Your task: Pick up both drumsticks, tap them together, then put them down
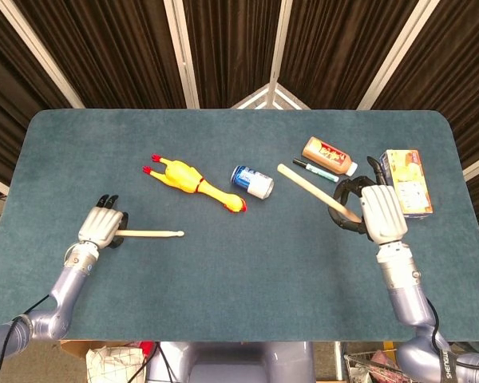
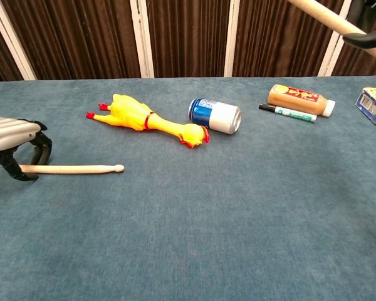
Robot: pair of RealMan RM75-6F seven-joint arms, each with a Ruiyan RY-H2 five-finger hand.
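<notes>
Teal table (image 1: 247, 279) | pale wooden drumsticks (image 1: 150, 234) (one raised) (image 1: 313, 190)

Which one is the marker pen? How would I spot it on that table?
Look at the far right part of the table, where a brown bottle lies on its side. The marker lies just in front of it, thin, with a black cap and white barrel, much slimmer than the bottle or the can.
</notes>
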